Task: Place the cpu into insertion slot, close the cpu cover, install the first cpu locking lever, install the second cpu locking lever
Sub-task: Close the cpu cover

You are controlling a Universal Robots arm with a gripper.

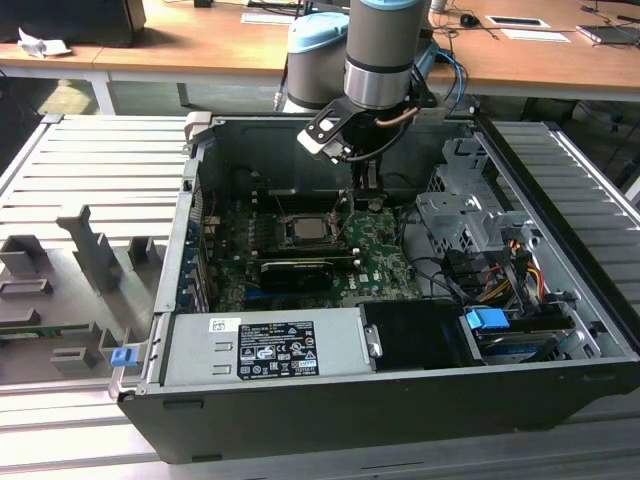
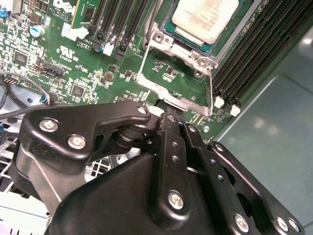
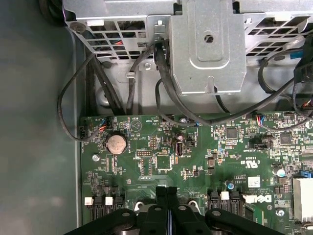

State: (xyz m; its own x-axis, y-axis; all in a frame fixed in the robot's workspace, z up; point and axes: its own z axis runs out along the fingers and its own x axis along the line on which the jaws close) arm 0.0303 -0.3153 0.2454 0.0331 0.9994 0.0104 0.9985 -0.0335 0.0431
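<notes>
On a slatted grey bench (image 1: 80,170), the case (image 1: 400,425) holds the cpu (image 1: 303,229).

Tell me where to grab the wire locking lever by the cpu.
Likely the straight stretch of the locking lever running past the socket frame's corner, approached from above. It is a thin wire with board on both sides, so the jaws can close across it.

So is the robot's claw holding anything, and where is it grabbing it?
Nothing. The gripper is shut with nothing in it, its tip near the cpu.
</notes>
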